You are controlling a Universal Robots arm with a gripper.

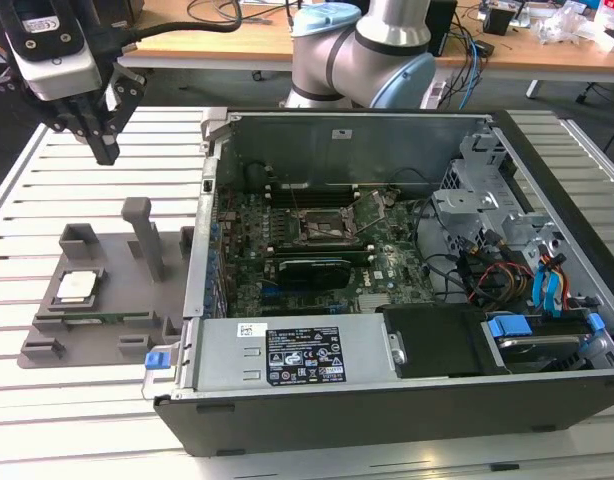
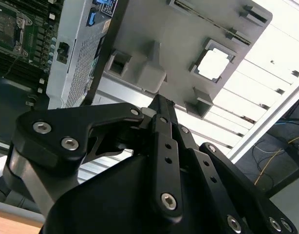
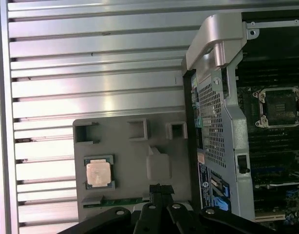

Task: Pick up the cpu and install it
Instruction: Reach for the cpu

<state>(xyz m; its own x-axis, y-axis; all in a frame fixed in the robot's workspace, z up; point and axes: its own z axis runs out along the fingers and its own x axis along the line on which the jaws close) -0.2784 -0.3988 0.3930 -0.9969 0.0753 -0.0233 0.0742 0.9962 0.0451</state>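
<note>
**End effector (image 1: 106, 152), black and two-fingered, hanging shut over the fixture**

Fingers are meeting at the tips in the exterior view and in both wrist views, and nothing is sitting between them. The end effector is hovering high above the pale slatted metal counter (image 1: 27, 200), on the exterior view's left, well apart from its target.

The small, flat, square cpu (image 1: 77, 287) with the pale silver-grey metal top is lying in a raised holder on the large grey plastic fixture plate (image 1: 117, 275), just beside the open black computer case (image 1: 387, 410).

Trouble, as I am judging it, is coming from three places. Closed fingers descending onto the thin cpu would be pressing on its top rather than gripping its edges. In the first wrist view the end effector (image 3: 160, 187) is lining up with the plate's tall grey post (image 3: 159, 165), beside the cpu (image 3: 99, 173) and not over it, so a straight drop would be striking plastic. The holder's raised corners could also be catching a fingertip.

The exterior view is giving the height of the end effector over the plate. The first wrist view is giving the cpu squarely from above. It is also showing the black square socket (image 3: 280, 107) with its metal frame, which is looking empty.
</note>
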